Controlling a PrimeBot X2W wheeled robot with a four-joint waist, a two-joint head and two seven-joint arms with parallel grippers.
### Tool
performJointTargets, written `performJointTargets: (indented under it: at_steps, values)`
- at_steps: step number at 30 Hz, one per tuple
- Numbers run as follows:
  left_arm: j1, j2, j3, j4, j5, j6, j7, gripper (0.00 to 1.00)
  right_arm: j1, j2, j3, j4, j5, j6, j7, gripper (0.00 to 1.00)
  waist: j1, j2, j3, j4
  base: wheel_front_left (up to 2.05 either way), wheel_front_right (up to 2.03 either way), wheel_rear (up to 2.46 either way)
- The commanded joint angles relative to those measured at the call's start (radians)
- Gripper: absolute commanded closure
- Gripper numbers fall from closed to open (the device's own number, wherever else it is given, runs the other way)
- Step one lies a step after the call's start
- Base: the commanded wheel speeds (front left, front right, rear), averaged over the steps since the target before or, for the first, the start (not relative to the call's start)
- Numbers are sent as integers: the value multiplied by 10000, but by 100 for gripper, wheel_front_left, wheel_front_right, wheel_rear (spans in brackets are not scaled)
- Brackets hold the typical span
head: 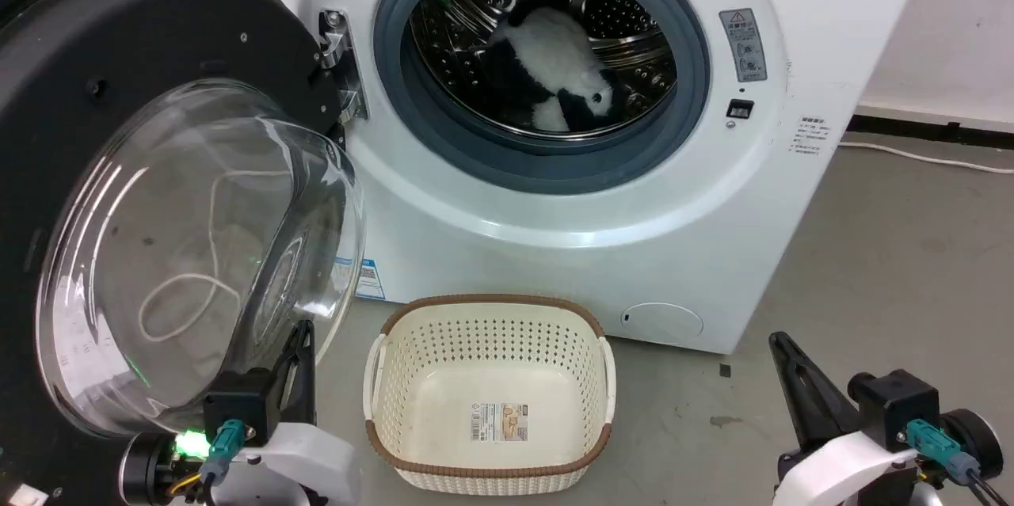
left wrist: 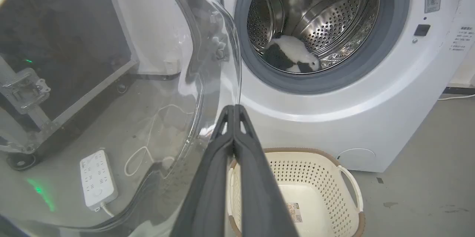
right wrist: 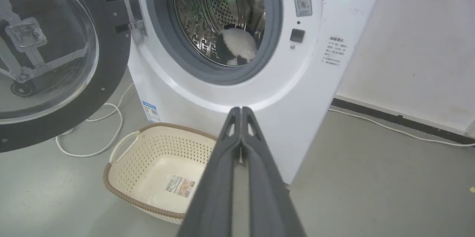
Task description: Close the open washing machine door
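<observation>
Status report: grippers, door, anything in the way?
Left gripper shut, right gripper shut, both empty. Washing machine door wide open, left gripper near its glass. Basket on floor before machine.

right claw (right wrist: 241, 109) fingers together | washing machine door (right wrist: 111, 62) swung open | basket (right wrist: 167, 148) on floor

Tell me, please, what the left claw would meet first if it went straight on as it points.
Probably the bulging glass of the washing machine door: the shut left claw points at its edge. Depth is unclear; past it lies the washer's white front.
</observation>
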Motion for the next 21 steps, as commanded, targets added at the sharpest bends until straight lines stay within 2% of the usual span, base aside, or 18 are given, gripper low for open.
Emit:
performJointTargets:
  at_steps: [1,21]
  values:
    - [142,1,9,-39,28,-43,3,100,-119,9,-7,-43,-76,8,14,100,0,0,0,0,0,0,0]
    - [142,1,9,-39,28,-43,3,100,-119,9,-7,-43,-76,8,14,100,0,0,0,0,0,0,0]
